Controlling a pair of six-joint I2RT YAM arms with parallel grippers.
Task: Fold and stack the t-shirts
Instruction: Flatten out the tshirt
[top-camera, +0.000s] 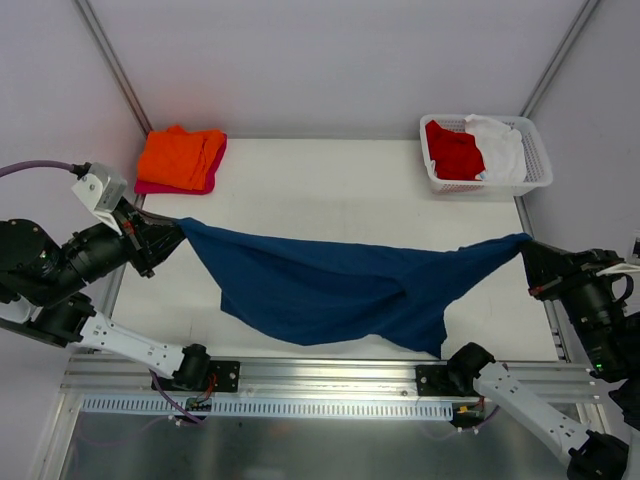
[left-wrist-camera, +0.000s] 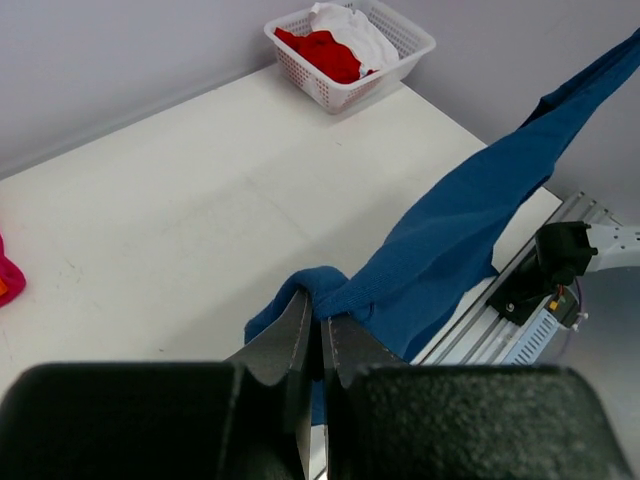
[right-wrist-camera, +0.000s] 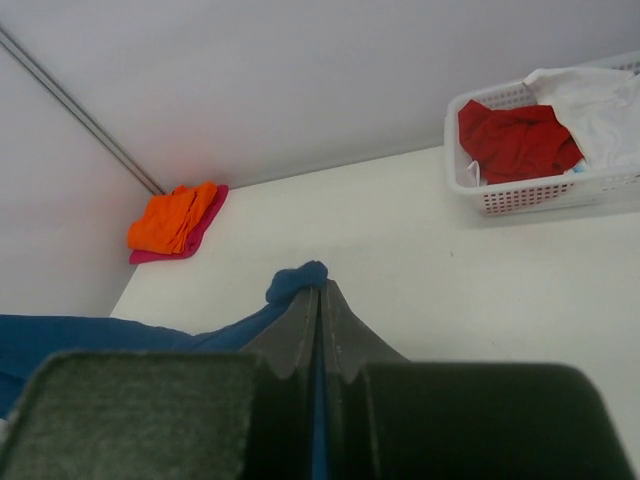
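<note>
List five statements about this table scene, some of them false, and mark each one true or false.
1. The navy t-shirt is stretched between the left gripper and the right gripper. True.
2. The left gripper is open. False: it is shut on the navy t-shirt.
3. The orange t-shirt lies on the pink t-shirt. True.
4. The basket is empty. False: it holds the red t-shirt and the white t-shirt.
5. The basket stands at the far right corner of the table. True.
</note>
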